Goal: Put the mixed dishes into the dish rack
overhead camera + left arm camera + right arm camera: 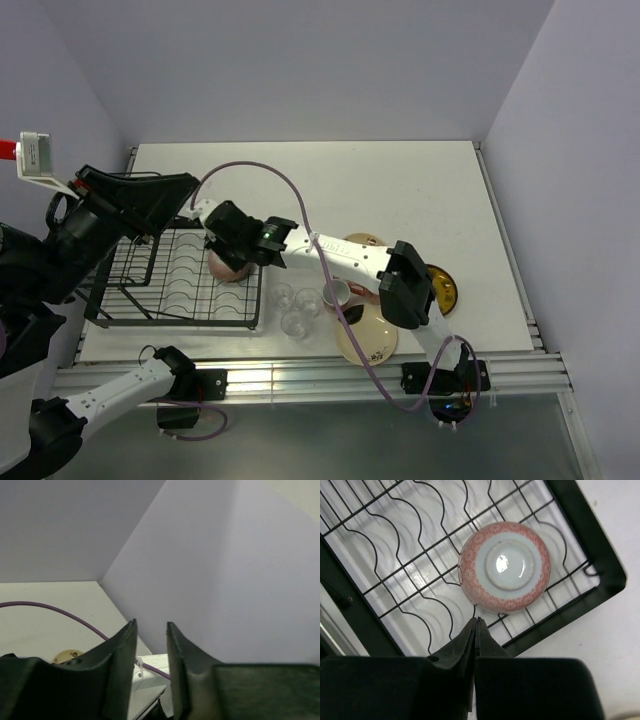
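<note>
Right gripper [475, 622], from its own wrist camera: pressed fully shut, fingertips together, nothing held. Just beyond those tips, upturned pink speckled ceramic bowl [504, 566], pale foot ring upward, resting on the flat wavy-wire grid of the large black wire dish rack [607, 570], close to one corner. From the top external camera: white-and-black right arm [350, 262] stretched from the near right edge across to the rack's right side, covering part of that bowl. On the white table [400, 180] right of the rack: three small clear glasses [295, 322] in a cluster, pink mug [336, 293] half under the arm, round cream floral plate [366, 340] nearest the bases, yellow-and-dark ornate plate [445, 290] beside the black elbow. Black left arm [90, 230] raised, overlapping the rack's left end in this view. From the left wrist camera: left gripper [151, 626] partly open, narrow gap between the fingers, empty, aimed at the lavender wall [225, 580].
</note>
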Controlling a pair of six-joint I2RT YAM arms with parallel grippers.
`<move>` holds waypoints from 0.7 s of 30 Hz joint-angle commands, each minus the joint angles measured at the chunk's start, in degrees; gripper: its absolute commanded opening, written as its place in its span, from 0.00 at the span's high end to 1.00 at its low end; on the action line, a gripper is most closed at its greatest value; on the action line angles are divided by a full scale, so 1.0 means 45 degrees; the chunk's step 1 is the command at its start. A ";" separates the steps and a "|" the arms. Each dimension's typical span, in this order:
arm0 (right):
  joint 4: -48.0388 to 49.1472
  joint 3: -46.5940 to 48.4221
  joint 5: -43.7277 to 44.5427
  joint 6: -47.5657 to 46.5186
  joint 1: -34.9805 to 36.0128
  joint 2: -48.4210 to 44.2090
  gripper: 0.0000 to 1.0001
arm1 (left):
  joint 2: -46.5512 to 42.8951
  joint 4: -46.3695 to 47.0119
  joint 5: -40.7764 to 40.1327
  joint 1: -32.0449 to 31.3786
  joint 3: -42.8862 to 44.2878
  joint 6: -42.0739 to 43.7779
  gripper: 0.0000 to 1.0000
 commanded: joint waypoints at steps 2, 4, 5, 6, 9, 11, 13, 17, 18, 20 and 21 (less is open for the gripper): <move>-0.1161 0.0274 -0.1366 0.2863 -0.0774 -0.0412 1.00 | 0.0596 -0.0284 -0.0010 -0.0022 0.0592 -0.0512 0.83; -0.1435 0.0489 -0.1425 0.3392 -0.0931 -0.0334 1.00 | 0.0519 -0.0128 0.0049 -0.0022 0.0378 -0.0650 0.97; -0.1533 0.0606 -0.1735 0.3529 -0.1086 -0.0237 1.00 | 0.0499 -0.0108 0.0011 -0.0022 0.0280 -0.0766 1.00; -0.1824 0.0916 -0.1815 0.3704 -0.1165 -0.0004 1.00 | 0.0460 -0.0069 0.0010 -0.0022 0.0163 -0.0826 1.00; -0.2527 0.1736 -0.1660 0.3843 -0.1341 0.0601 1.00 | 0.0401 -0.0108 0.0050 -0.0022 0.0065 -0.0846 1.00; -0.2550 0.1876 -0.1582 0.3823 -0.1361 0.0740 1.00 | 0.0440 -0.0205 0.0088 -0.0022 0.0084 -0.0768 1.00; -0.2899 0.2265 -0.1523 0.3940 -0.1400 0.1052 1.00 | 0.0498 -0.0206 0.0147 -0.0022 0.0065 -0.0768 1.00; -0.3467 0.2658 -0.0783 0.4194 -0.1440 0.1541 1.00 | 0.0576 -0.0128 0.0303 -0.0022 0.0025 -0.0748 1.00; -0.3642 0.2658 -0.0645 0.4310 -0.1420 0.1600 1.00 | 0.0557 -0.0108 0.0342 -0.0022 -0.0033 -0.0748 1.00; -0.3702 0.2503 -0.0314 0.4350 -0.1440 0.1561 1.00 | 0.0518 -0.0069 0.0343 -0.0042 -0.0150 -0.0768 1.00; -0.3760 0.2443 -0.0196 0.4389 -0.1440 0.1561 1.00 | 0.0479 -0.0050 0.0323 -0.0022 -0.0228 -0.0787 1.00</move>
